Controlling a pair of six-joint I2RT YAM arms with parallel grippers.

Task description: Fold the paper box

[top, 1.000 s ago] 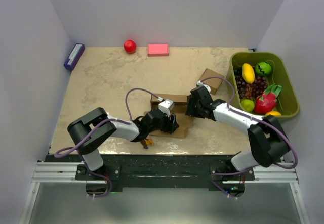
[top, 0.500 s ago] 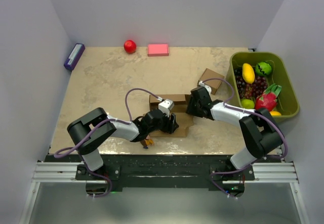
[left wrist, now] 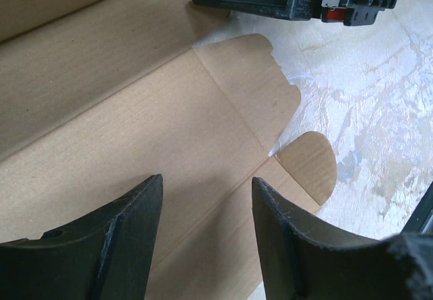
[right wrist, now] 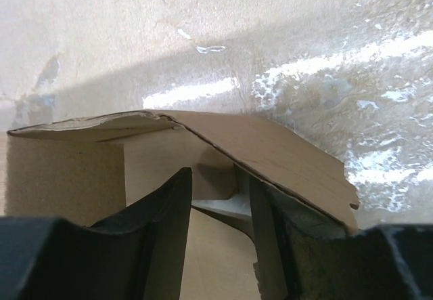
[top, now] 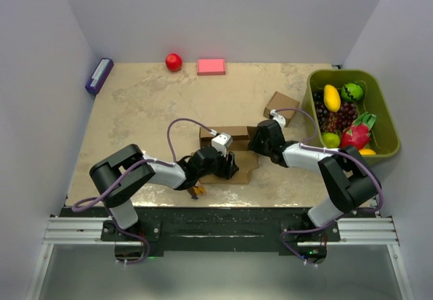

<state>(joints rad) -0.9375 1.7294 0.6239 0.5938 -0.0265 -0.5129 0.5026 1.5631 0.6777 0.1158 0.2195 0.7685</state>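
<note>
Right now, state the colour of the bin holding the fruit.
The bin is olive green; top external view.

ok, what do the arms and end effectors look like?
The left arm and right arm: white links, black joints and bases, a purple cable looping along each. The left end effector and right end effector: two matte black tapered fingers apiece.

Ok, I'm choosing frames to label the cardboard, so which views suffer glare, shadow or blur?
Right wrist view: bright glare patches on the table, a shadow band beyond the paper box, right fingers dark and soft. Left wrist view: cardboard grain crisp, left fingers dark and slightly soft. Top external view: evenly lit, soft shadows only.
</note>
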